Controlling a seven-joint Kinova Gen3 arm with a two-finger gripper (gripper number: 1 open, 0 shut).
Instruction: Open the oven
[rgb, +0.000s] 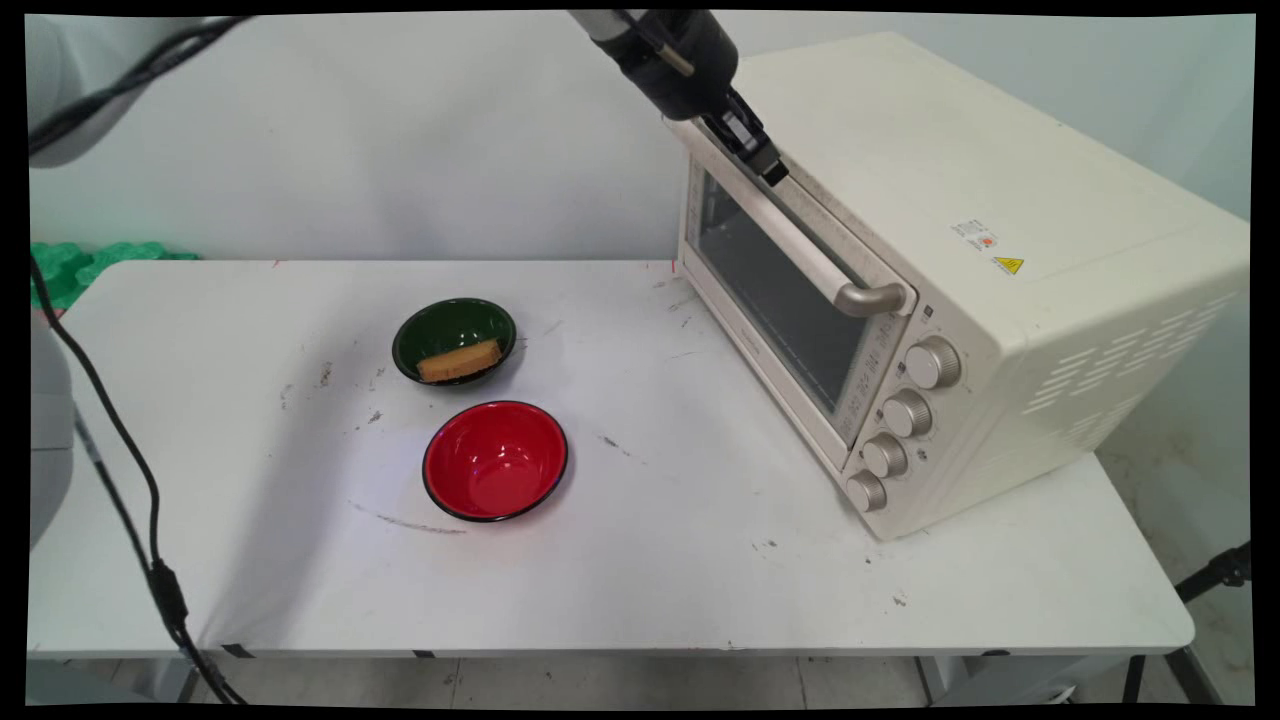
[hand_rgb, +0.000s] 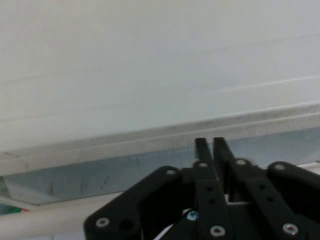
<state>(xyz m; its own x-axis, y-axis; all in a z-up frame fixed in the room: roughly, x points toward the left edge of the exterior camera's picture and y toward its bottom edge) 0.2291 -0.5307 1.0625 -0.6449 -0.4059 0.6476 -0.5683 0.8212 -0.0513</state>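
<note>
My gripper (rgb: 767, 165) is at the top edge of the cream toaster oven (rgb: 1000, 260), just above the far end of its door handle (rgb: 800, 245). The glass door (rgb: 775, 295) looks closed. In the hand view the gripper (hand_rgb: 210, 144) is shut, its two fingers side by side with nothing between them, tips against the oven's pale top edge (hand_rgb: 160, 132). Left of the oven, a dark green bowl (rgb: 455, 338) holds a tan block (rgb: 459, 361). A red bowl (rgb: 495, 460) sits empty in front of it.
Several knobs (rgb: 905, 412) run down the oven's front right side. The oven stands on the right half of the white table (rgb: 250, 520). Black cables (rgb: 120, 450) hang at the left edge. Green packing material (rgb: 90, 258) lies behind the table's far left corner.
</note>
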